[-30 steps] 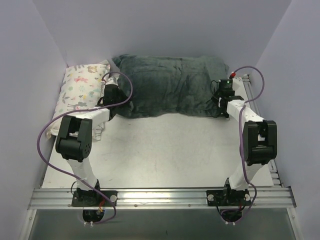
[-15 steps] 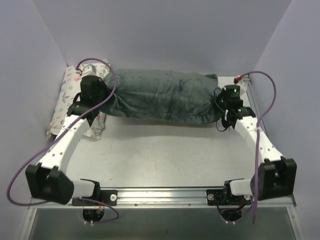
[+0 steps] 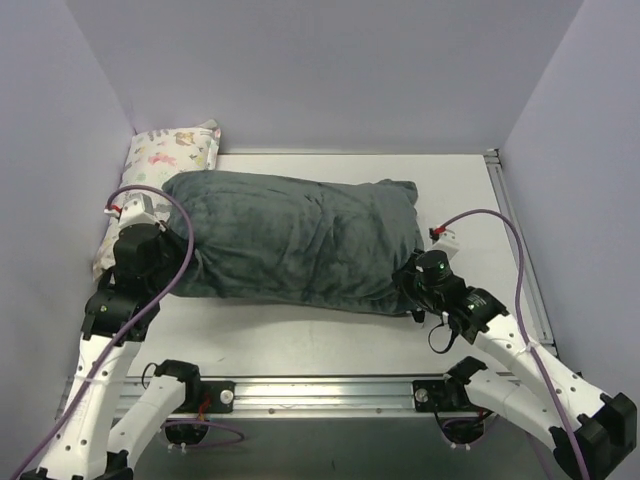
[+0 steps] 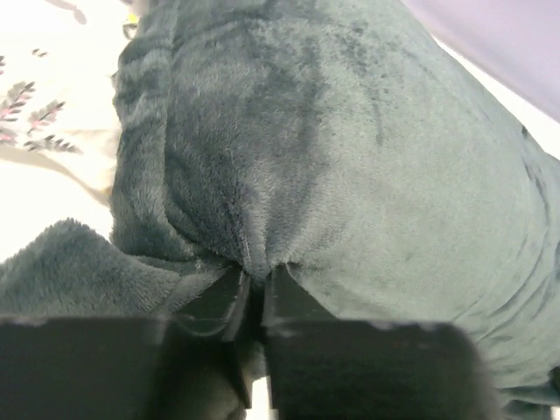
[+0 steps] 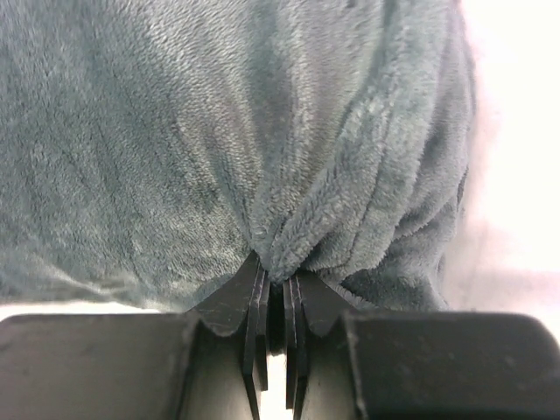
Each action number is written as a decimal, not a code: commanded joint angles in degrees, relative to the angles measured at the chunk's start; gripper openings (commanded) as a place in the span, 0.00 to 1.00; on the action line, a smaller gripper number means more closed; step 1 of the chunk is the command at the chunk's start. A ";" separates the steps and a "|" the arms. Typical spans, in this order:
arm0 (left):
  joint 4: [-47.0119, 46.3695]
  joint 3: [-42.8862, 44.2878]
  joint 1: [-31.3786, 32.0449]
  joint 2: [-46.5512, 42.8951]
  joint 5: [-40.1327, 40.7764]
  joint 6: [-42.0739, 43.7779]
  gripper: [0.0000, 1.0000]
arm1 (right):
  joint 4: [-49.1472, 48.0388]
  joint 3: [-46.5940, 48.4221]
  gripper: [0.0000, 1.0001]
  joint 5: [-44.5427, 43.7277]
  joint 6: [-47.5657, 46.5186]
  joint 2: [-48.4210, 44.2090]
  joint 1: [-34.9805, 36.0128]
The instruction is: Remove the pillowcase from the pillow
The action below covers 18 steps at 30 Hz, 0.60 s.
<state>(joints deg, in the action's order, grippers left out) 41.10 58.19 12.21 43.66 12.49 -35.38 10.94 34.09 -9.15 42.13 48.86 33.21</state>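
Pale lilac walls (image 3: 320,70) are closing the white tabletop (image 3: 300,335) on the left, far and right sides, and a metal rail (image 3: 330,392) is running along the near edge. At the far left corner a small printed pillow (image 3: 165,160) is lying along the left edge, with its near part going under the dark fabric.

Just beside it, the left gripper (image 4: 254,284) is clenching a fold of the pillowcase (image 3: 290,240) at its left end. In the left wrist view the two fingers are pressing together with the plush pinched between them.

The pillowcase is stretching across the middle of the tabletop from the left edge toward the right, puffy, with its dark grey-green velvety side showing. The pillow is not inside it. I cannot tell whether the bundle is resting on the surface or hanging slightly above it.

At its near right corner, the right gripper (image 5: 276,284) is also squeezing a gathered bunch of the same fabric, and the fingers are almost meeting. Purple cables (image 3: 500,225) are looping over both arms. A metal strip (image 3: 510,230) is lining the right edge.
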 commanded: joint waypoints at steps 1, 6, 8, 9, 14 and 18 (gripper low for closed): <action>3.52 3.58 0.01 -3.75 1.04 2.23 0.12 | 3.46 0.10 0.06 -4.21 0.33 -3.85 3.17; 7.15 9.91 0.01 -7.09 1.75 5.40 0.83 | 9.88 3.87 0.73 -5.09 -2.14 -8.60 6.33; 8.73 12.19 0.01 -7.01 0.96 6.54 0.85 | 12.69 5.63 0.78 -6.14 -2.92 -10.18 6.69; 9.08 14.03 0.01 -6.83 0.35 6.81 0.86 | 13.57 7.47 0.79 -7.28 -3.02 -10.54 6.69; 6.45 15.29 0.18 -1.48 -9.84 5.85 0.86 | 17.27 14.51 0.90 -15.73 -5.03 -6.87 3.45; -0.92 10.63 3.68 0.98 -14.17 3.30 0.86 | 15.52 20.92 0.92 -9.42 -7.76 1.57 -7.08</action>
<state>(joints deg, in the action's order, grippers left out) 45.32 71.46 13.17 41.47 3.95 -30.87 26.15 51.57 -18.83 37.23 44.25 32.01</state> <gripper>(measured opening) 0.862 0.922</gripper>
